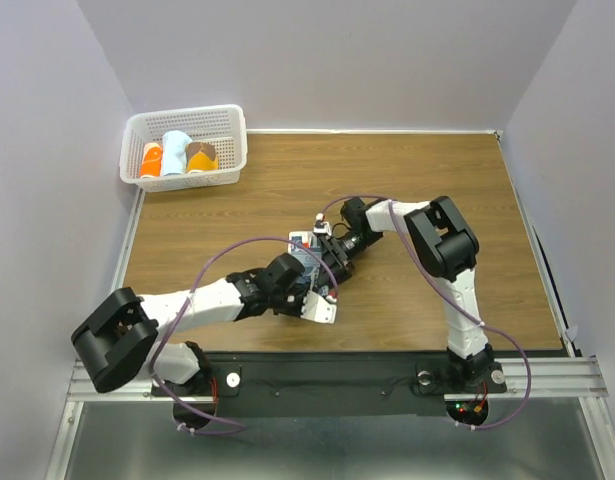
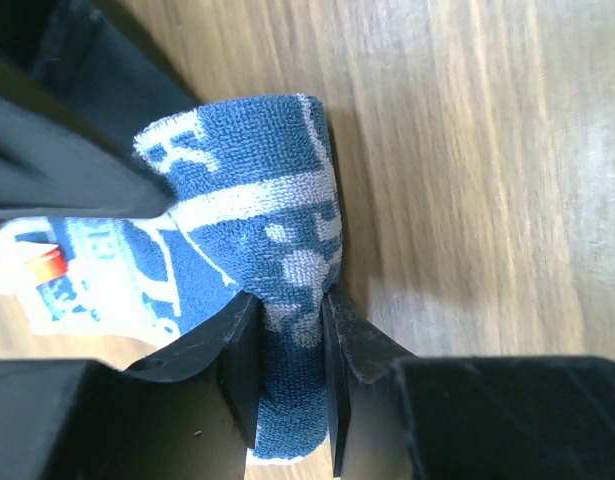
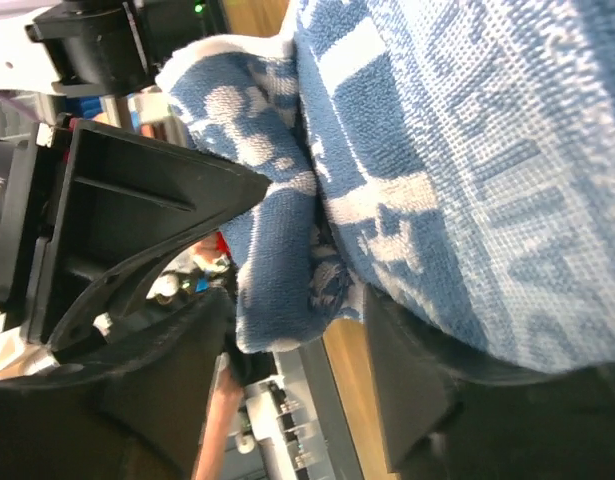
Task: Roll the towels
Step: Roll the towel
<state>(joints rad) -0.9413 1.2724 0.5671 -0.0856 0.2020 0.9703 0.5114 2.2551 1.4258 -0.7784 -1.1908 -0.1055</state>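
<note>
At the middle of the table (image 1: 427, 180), left gripper (image 2: 285, 385): nipped tight on a fold of the towel (image 2: 257, 200).
Right gripper (image 3: 297, 340): jaws parted, towel fold loose between them.
Top view only: both wrists meet over the towel; white basket (image 1: 232, 150) in the far-left corner holds rolls (image 1: 175, 155).

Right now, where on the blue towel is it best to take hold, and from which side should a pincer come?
Best at the raised fold of the towel, where the cloth stands doubled above the table. Come from above, one finger on each side of that ridge, as the left pincer pinches it: a thin ridge probably fits between the fingers better than flat cloth.
</note>
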